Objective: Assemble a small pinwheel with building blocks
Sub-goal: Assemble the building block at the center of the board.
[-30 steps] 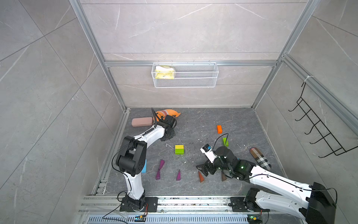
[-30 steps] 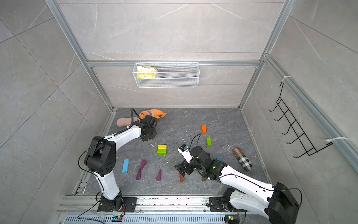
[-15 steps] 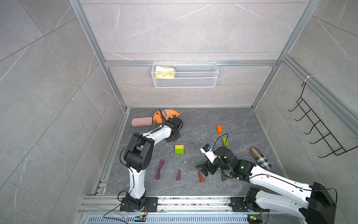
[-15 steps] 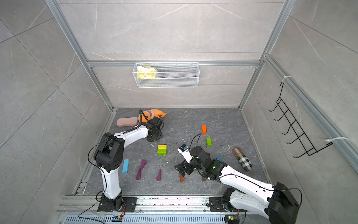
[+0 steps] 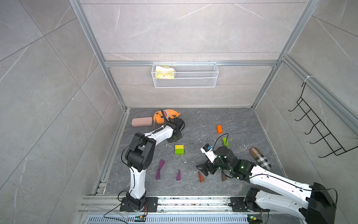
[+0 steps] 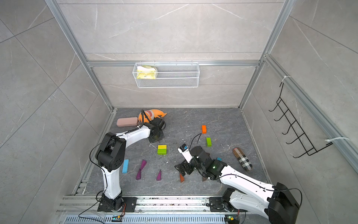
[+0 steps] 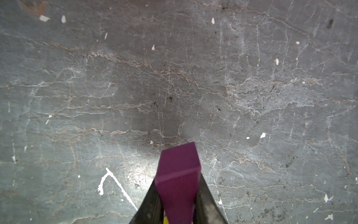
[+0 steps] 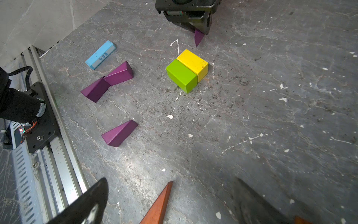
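My left gripper [image 5: 175, 136] [image 7: 177, 177] is shut on a purple wedge [image 7: 178, 174] [image 8: 198, 38], its tip pointing down just above the floor beside the yellow brick [image 8: 192, 62]. That brick stands flush against a green brick [image 8: 182, 75]; both top views show the pair [image 5: 179, 149] [image 6: 162, 149]. Three more purple wedges [image 8: 119, 73] [image 8: 95, 89] [image 8: 119, 132] lie on the floor near a light-blue bar [image 8: 100, 54] [image 6: 125, 166]. My right gripper [image 5: 203, 169] [image 8: 170, 194] hangs open over an orange-brown wedge [image 5: 201, 176] [image 8: 158, 205], one finger on each side, not touching.
An orange brick [image 5: 219, 129], a green brick [image 5: 225, 141] and a brown wedge [image 5: 223, 176] lie near the right arm. A pink case [image 5: 142, 121] and orange plush shark [image 5: 164, 115] sit at the back left, a plaid case [image 5: 259, 158] at right. A wire basket [image 5: 185, 74] hangs on the back wall.
The left arm has swung right, away from the pink case and towards the yellow and green pair, with the purple wedge in its grip. The right arm has not moved.
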